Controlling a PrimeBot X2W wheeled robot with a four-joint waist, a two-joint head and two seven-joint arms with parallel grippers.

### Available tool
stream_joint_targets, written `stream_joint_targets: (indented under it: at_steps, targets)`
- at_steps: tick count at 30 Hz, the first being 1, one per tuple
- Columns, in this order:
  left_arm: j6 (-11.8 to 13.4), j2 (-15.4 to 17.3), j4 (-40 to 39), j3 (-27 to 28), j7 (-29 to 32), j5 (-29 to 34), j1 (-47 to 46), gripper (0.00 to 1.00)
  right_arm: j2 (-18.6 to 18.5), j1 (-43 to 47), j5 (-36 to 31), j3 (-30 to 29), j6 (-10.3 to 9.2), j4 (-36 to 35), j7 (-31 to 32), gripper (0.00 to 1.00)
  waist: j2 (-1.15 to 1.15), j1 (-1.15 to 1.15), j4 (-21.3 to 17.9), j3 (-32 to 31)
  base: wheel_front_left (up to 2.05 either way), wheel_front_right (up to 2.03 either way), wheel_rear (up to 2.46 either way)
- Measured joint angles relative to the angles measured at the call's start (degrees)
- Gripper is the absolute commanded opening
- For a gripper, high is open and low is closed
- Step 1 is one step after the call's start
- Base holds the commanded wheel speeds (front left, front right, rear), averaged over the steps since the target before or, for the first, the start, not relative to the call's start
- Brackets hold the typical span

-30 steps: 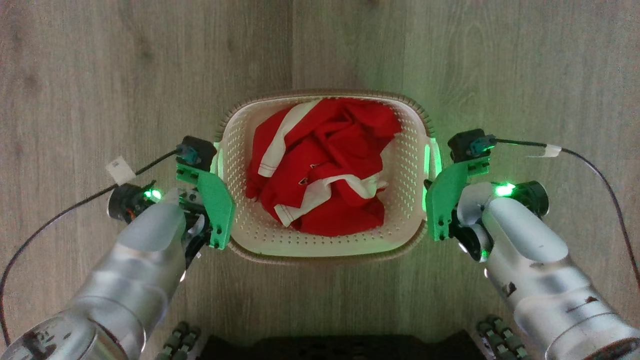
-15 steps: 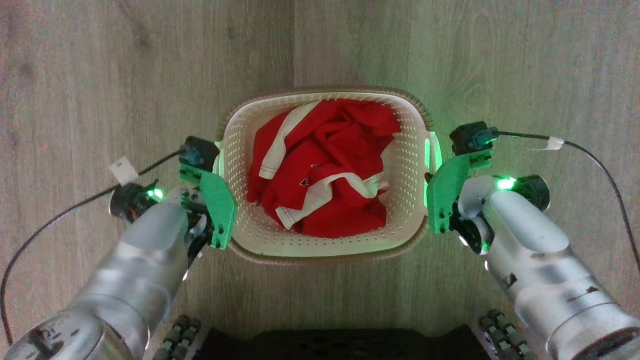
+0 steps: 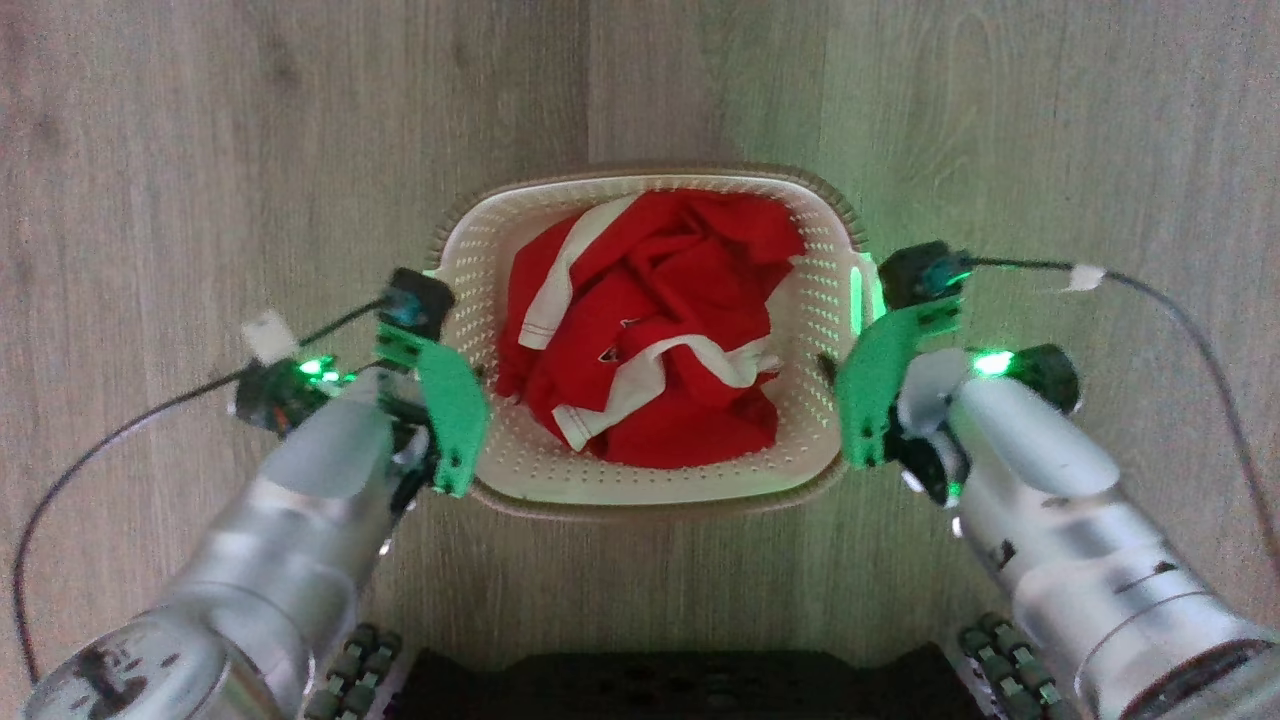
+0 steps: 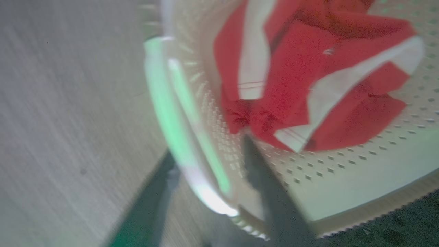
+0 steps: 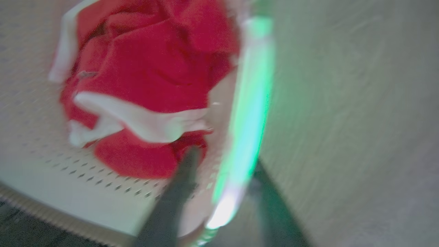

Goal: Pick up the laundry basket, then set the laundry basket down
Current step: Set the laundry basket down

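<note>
The laundry basket is cream-white and perforated with a brown rim, and it stands on the wood floor holding a red and white garment. My left gripper is open and straddles the basket's left side: one dark finger is outside the green-lit handle, the other inside the wall. My right gripper is open and straddles the right side in the same way around its handle. In the head view, green mounts cover most of the fingers at both sides of the basket.
Pale wood floor surrounds the basket on all sides. My dark base lies just below the basket's near rim. Thin black cables trail outward from both wrists.
Both grippers have opened; they were already at the basket's side walls and have barely moved. The basket rests in the same place on the floor; the camera shifted slightly.
</note>
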Motion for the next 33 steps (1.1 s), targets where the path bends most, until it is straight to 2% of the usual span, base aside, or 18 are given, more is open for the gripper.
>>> stream_joint_targets:
  at_steps: [4,17,27,33]
  targets:
    - [0.38,-1.01,-0.24,-0.29,-0.02,0.25,0.03,1.0,0.55,0.1,0.01,0.45,0.0,0.73,-0.24,1.0,0.0,0.0,0.03,-0.12,0.0,0.0,0.0]
    - [1.1,-1.03,-0.21,-0.6,-0.49,0.16,0.71,1.0,0.51,0.05,0.58,0.94,0.0,2.56,-1.48,1.0,0.0,-0.01,0.12,-2.89,0.0,0.0,0.0]
    - [1.57,-0.66,-0.21,-0.97,-1.2,-0.23,3.68,1.0,0.53,0.29,2.33,2.63,0.0,2.98,-2.57,1.0,0.0,-0.01,-0.29,-9.49,0.0,0.0,0.0]
    - [2.15,-0.1,-0.19,-0.98,-4.37,-0.24,5.83,1.0,0.56,1.46,4.8,3.01,0.0,1.33,-4.37,1.0,0.0,-0.01,-0.86,-14.62,0.0,0.0,0.0]
